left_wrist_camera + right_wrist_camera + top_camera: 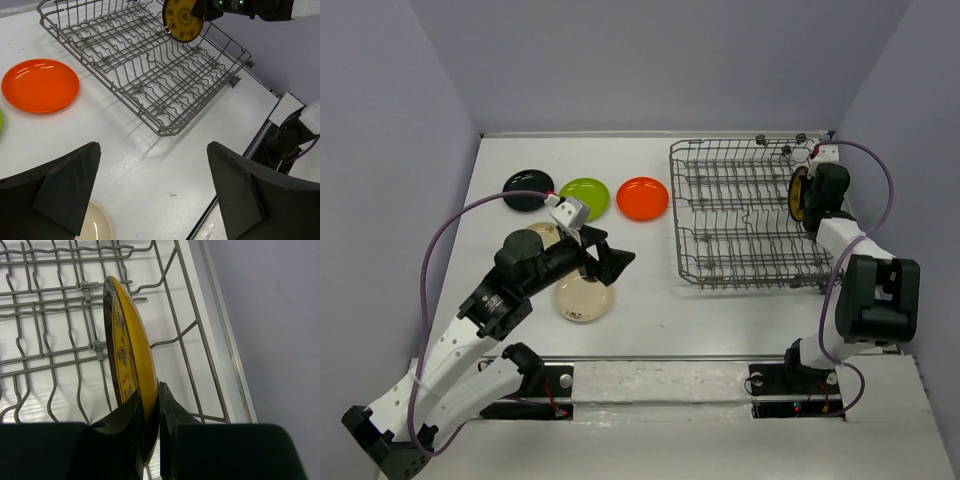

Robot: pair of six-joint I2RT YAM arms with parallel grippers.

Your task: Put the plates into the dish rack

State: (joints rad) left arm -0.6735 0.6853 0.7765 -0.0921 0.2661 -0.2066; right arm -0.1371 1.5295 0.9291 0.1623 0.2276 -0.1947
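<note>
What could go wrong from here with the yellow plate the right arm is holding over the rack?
One: the round yellow patterned plate is pinched only at its rim by the right gripper, on edge over the grey wire dish rack; released off a slot, it may topple. Two: it hangs close to the rack's right side wall and could knock a wire on the way down.

round cream plate mostly under left arm | plain beige round plate cut by bottom edge | brown yellow-patterned round plate lower rim hidden inside right gripper
</note>
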